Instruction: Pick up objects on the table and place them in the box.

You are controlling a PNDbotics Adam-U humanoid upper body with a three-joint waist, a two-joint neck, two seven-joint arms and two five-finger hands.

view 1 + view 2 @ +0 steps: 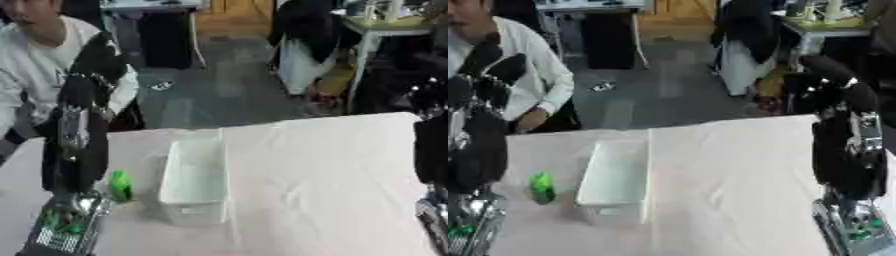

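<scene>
On the pale cloth-covered table [332, 165], a small green object [120, 186] lies unpicked beside the white rectangular plastic box [194, 181]; left hand [83, 95] and right hand [833, 80] raised, fingers indistinct; reaching down comes next.

Both of the robot's black arms are standing raised at the sides of the view, forearms upright. The left hand [98, 62] is showing at the upper left, its fingers pointing up, apparently relaxed. The right hand [833, 80] is sitting high at the right, fingers up, their curl too blurred to tell.
</scene>
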